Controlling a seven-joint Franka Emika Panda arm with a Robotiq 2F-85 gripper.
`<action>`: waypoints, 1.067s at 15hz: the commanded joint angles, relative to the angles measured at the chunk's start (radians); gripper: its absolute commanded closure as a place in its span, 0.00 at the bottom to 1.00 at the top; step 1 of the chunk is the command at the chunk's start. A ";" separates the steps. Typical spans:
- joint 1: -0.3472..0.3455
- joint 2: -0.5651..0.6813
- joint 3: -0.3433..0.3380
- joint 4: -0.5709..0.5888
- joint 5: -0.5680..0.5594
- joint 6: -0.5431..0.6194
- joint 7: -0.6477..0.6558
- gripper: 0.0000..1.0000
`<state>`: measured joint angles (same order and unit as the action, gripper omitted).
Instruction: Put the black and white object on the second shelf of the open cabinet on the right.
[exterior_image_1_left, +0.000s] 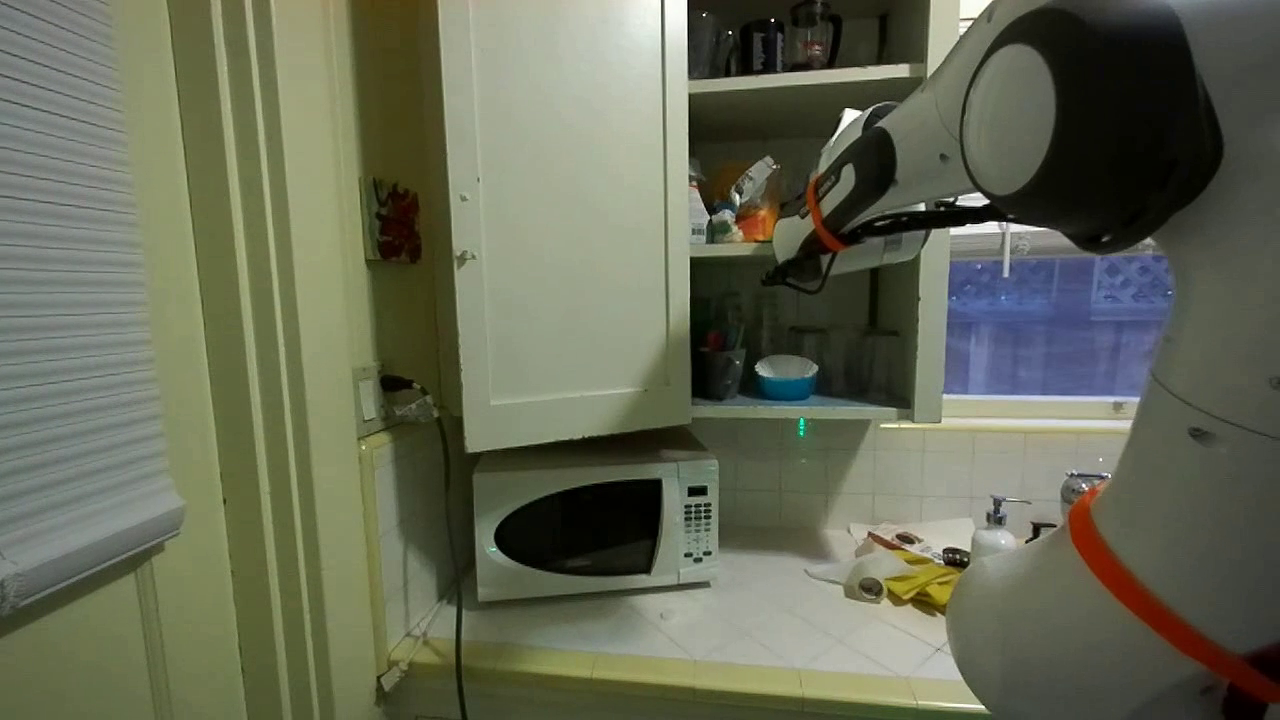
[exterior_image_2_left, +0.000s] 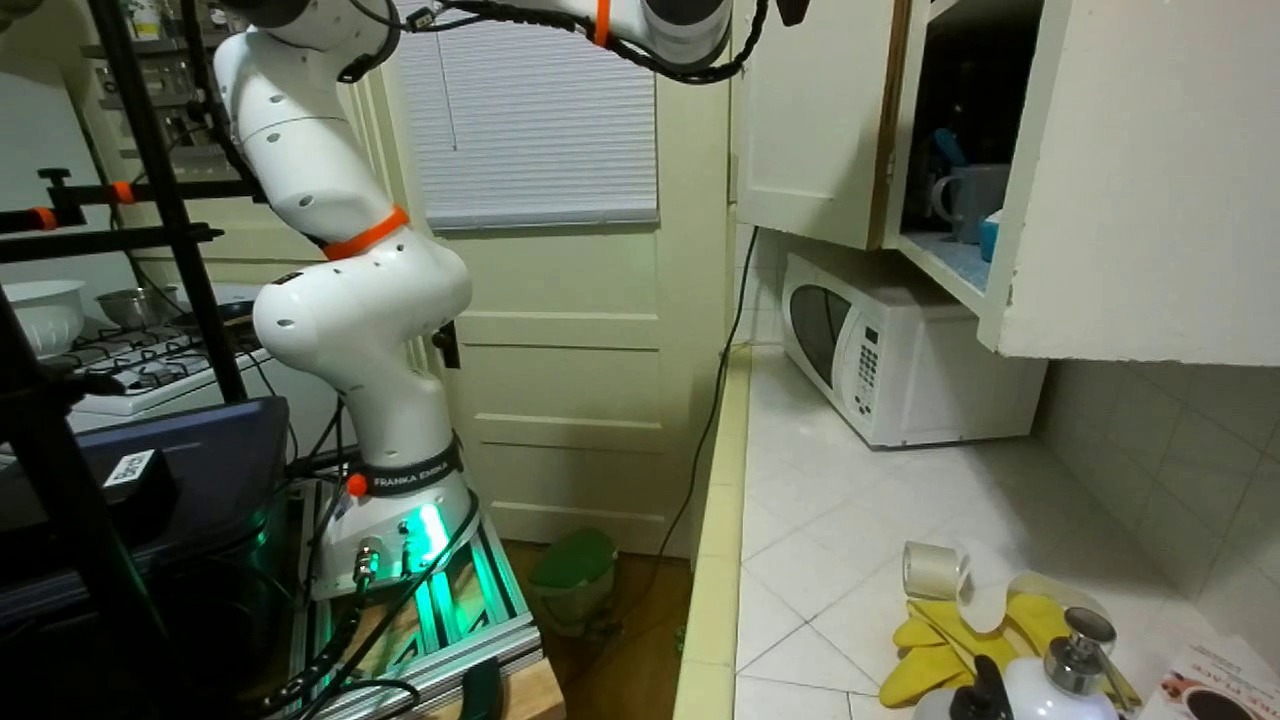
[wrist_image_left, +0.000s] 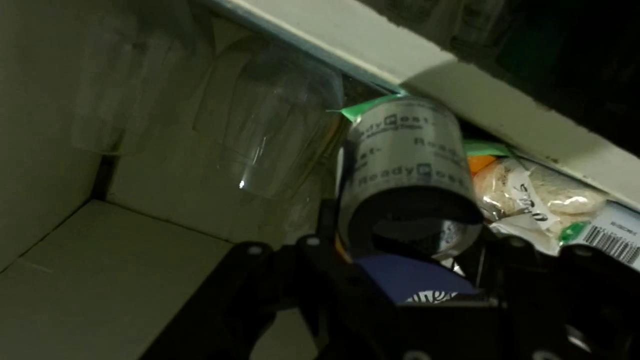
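Note:
The black and white object (wrist_image_left: 407, 145), a roll with dark print and a black inner side, sits between the fingers of my gripper (wrist_image_left: 410, 230) in the wrist view. My gripper looks shut on it, one finger at each side. The roll's far end overlaps the front edge of the second shelf (wrist_image_left: 520, 100); I cannot tell if it touches the board. The second shelf (exterior_image_1_left: 728, 251) also shows in an exterior view, inside the open cabinet (exterior_image_1_left: 928, 340). There the arm hides the roll and most of the gripper. The cabinet's side (exterior_image_2_left: 1150, 180) shows in an exterior view, without the roll.
Packages (wrist_image_left: 540, 195) stand beside the roll, and clear glasses (wrist_image_left: 280, 125) on its other side. The upper board (exterior_image_1_left: 800, 80) holds dark cups. A blue bowl (exterior_image_1_left: 786, 385) stands below. The open door (exterior_image_1_left: 570, 220) hangs over the microwave (exterior_image_1_left: 590, 525).

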<state>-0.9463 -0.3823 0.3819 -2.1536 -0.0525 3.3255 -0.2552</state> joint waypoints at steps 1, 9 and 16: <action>-0.102 -0.026 0.081 -0.010 0.024 -0.026 0.037 0.69; -0.198 -0.012 0.160 0.042 0.021 -0.048 0.087 0.69; -0.275 0.022 0.237 0.087 0.008 -0.070 0.119 0.69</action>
<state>-1.1618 -0.3775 0.5640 -2.0979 -0.0499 3.2886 -0.1573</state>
